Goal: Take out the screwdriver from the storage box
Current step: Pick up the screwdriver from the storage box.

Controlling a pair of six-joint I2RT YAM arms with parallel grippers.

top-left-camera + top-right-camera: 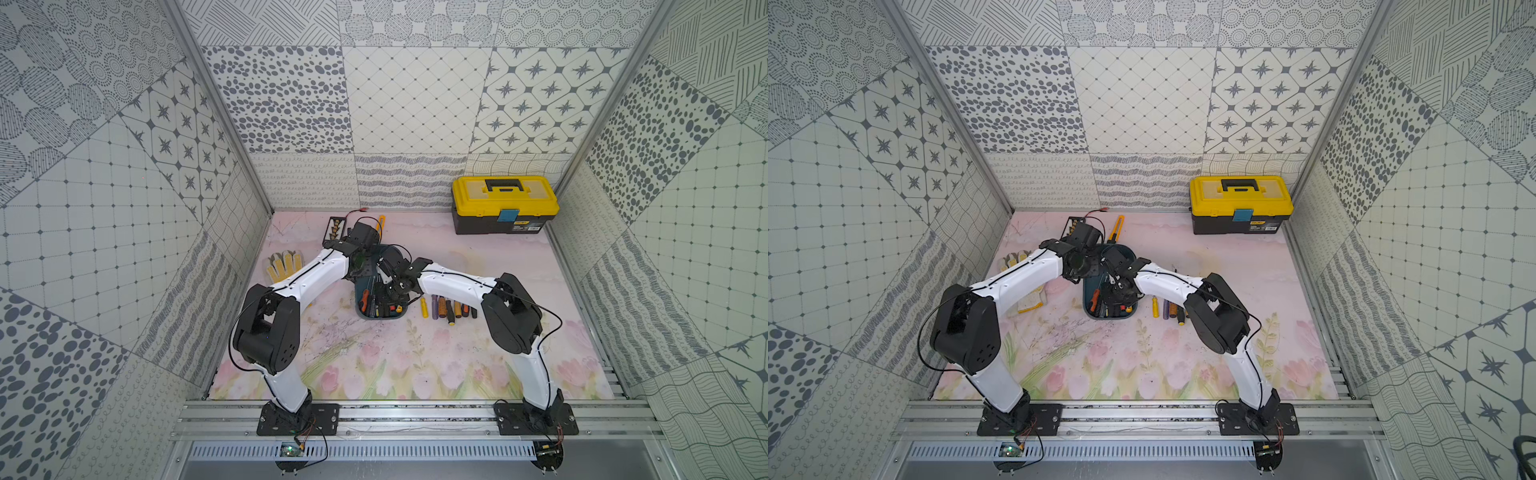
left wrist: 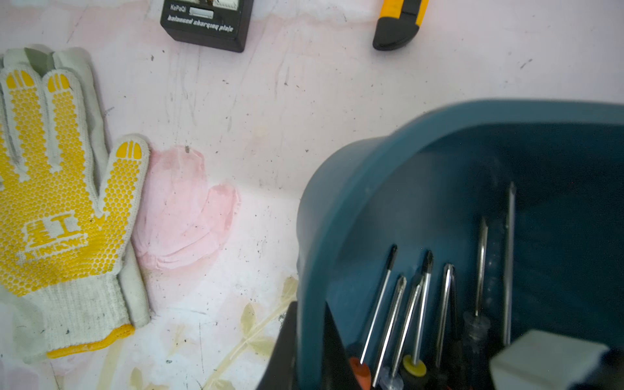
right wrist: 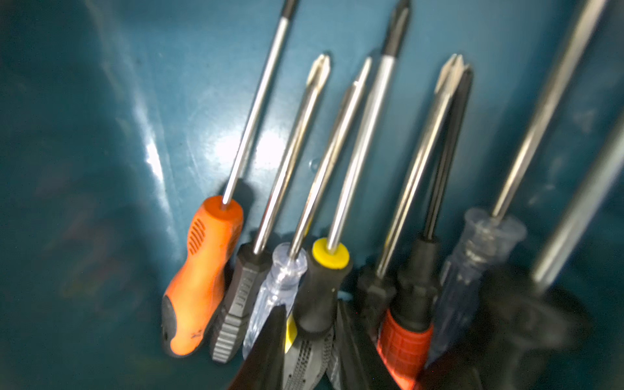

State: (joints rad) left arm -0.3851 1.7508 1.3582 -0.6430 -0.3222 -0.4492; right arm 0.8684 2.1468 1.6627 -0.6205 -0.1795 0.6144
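The storage box (image 1: 380,318) is being seen mid-table in both top views, with both arms reaching over it. Its rim (image 2: 305,270) is being clamped by the left gripper (image 2: 309,351), whose fingers (image 2: 283,351) are sitting one outside the wall and one inside it, closed tight on the plastic.

A row of screwdrivers is being shown lying side by side on the box floor in the right wrist view, shafts pointing the same way. Among them are an orange-handled one (image 3: 199,287), a grey-black one (image 3: 236,304), a clear one (image 3: 277,290), a black one with a yellow collar (image 3: 324,283) and a red-and-black one (image 3: 408,320).

The right gripper (image 3: 309,344) is being held down inside the box, over the handle ends. Its fingers (image 3: 266,354) are being kept narrowly apart on either side of the yellow-collared screwdriver's handle; whether the handle is actually being squeezed cannot be told.

More screwdrivers (image 1: 449,309) are being seen lying in a row on the table just beside the box, on the right arm's side. A glove (image 2: 57,202), a black charger plate (image 2: 207,23) and a yellow knife (image 2: 398,23) are lying on the left arm's side. A yellow toolbox (image 1: 505,203) is standing well apart at the back.
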